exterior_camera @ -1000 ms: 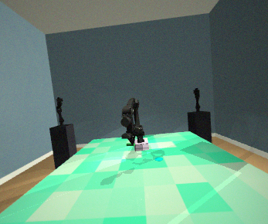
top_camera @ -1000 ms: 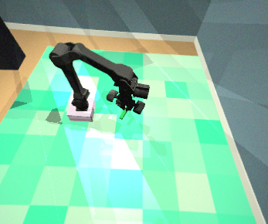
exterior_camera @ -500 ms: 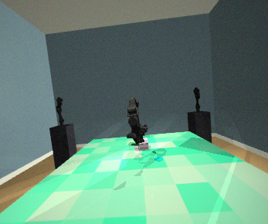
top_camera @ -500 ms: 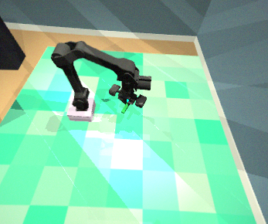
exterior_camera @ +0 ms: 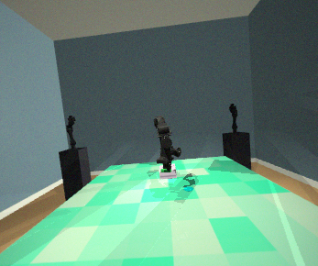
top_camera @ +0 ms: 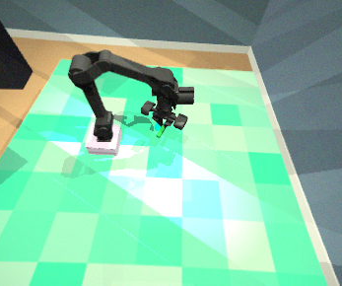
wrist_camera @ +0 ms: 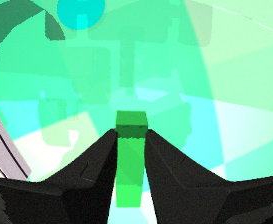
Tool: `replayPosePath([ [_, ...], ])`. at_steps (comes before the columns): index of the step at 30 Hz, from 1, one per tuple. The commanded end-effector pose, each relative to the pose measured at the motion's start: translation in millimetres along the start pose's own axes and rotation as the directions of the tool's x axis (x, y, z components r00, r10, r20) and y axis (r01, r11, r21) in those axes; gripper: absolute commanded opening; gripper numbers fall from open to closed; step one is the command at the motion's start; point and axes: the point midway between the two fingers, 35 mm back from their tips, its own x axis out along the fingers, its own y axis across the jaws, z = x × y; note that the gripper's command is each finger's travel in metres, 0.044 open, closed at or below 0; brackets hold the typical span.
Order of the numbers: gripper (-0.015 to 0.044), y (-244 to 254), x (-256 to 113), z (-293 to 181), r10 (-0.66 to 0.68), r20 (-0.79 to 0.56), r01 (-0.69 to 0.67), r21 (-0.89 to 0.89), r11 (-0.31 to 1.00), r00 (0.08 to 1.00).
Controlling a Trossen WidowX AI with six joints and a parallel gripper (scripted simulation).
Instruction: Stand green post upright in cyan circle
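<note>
The green post (top_camera: 161,130) (exterior_camera: 165,171) (wrist_camera: 130,162) is held off the floor, slanted in the top view and not upright. My gripper (top_camera: 164,123) (wrist_camera: 130,136) is shut on it, with one finger on each side in the wrist view. The cyan circle (exterior_camera: 188,188) (wrist_camera: 80,13) lies flat on the floor, off to the upper left of the post in the wrist view. In the top view the circle (top_camera: 158,127) is mostly hidden behind the gripper and post. The exterior view shows the post only as a small green patch under the arm.
The arm's pale pink base block (top_camera: 103,143) (exterior_camera: 168,174) (wrist_camera: 7,142) stands on the checkered green surface (top_camera: 128,237), left of the gripper in the top view. Dark pedestals (exterior_camera: 75,171) (exterior_camera: 236,149) stand beyond the surface. The arm's shadow falls around the circle.
</note>
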Motion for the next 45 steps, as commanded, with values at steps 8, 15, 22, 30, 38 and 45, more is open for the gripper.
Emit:
replayPosePath([
  [8, 0.0023, 11.0, 0.1, 24.4, -0.002, -0.015, 0.002, -0.002, 1.000, 1.000],
  [15, 0.0023, 19.7, -0.2, 39.1, -0.004, -0.020, 0.004, -0.004, 1.000, 1.000],
  [22, 0.0023, 29.4, -0.6, 53.4, -0.007, -0.025, 0.007, -0.007, 1.000, 1.000],
  [30, 0.0023, 41.6, -1.0, 68.9, -0.012, -0.029, 0.012, -0.010, 1.000, 1.000],
  [38, 0.0023, 55.1, -1.6, 83.7, -0.018, -0.033, 0.017, -0.013, 1.000, 0.999],
  [45, 0.0023, 65.3, -2.0, 93.6, -0.023, -0.035, 0.022, -0.015, 1.000, 0.999],
])
